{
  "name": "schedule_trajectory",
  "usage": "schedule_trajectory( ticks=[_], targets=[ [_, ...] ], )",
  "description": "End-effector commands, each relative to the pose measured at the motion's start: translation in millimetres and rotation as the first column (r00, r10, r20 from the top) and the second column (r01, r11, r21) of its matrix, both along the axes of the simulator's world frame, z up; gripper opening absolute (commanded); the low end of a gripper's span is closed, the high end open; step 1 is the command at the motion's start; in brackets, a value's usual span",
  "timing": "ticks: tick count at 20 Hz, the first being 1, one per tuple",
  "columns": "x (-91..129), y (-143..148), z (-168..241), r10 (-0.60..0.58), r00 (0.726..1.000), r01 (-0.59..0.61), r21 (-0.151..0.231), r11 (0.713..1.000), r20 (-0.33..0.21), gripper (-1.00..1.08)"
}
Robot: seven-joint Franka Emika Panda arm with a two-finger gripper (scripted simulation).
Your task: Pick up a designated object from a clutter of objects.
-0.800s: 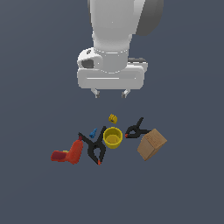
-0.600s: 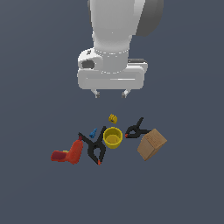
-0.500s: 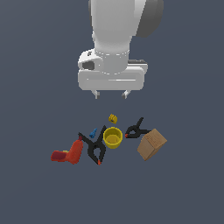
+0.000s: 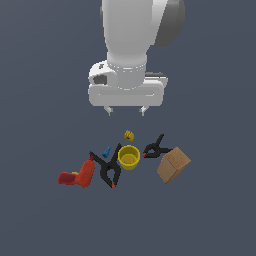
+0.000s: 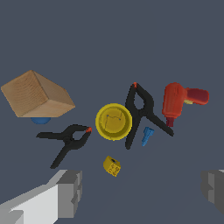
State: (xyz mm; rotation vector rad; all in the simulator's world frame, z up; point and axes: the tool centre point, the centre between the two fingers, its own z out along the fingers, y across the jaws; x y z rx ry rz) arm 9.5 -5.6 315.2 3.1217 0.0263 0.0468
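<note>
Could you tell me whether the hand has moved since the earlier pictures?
Yes. The hand hangs a little lower above the yellow cup than before.

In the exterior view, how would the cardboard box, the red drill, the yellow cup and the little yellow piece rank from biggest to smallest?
1. and 2. Red drill and cardboard box: they look about alike, so I won't rank them.
3. Yellow cup.
4. Little yellow piece, clearly smallest.
</note>
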Motion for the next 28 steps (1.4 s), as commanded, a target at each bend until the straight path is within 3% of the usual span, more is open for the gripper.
schedule_trajectory(
  ticks=[1, 9, 18, 28],
  targets=[
    [4.1, -4.3, -5.9, -0.001, 1.000, 0.001, 0.004, 1.000, -0.004, 1.08],
    [28.3, -31.9, -43.9, -0.004, 1.000, 0.005, 0.032, 0.999, -0.020, 1.08],
    [59.4, -88.8, -122.0, -0.016, 0.999, 0.020, 0.075, 0.997, -0.043, 1.08],
    [70.9, -150.7, -210.0, -0.034, 0.998, 0.040, 0.109, 0.993, -0.060, 1.08]
  ],
)
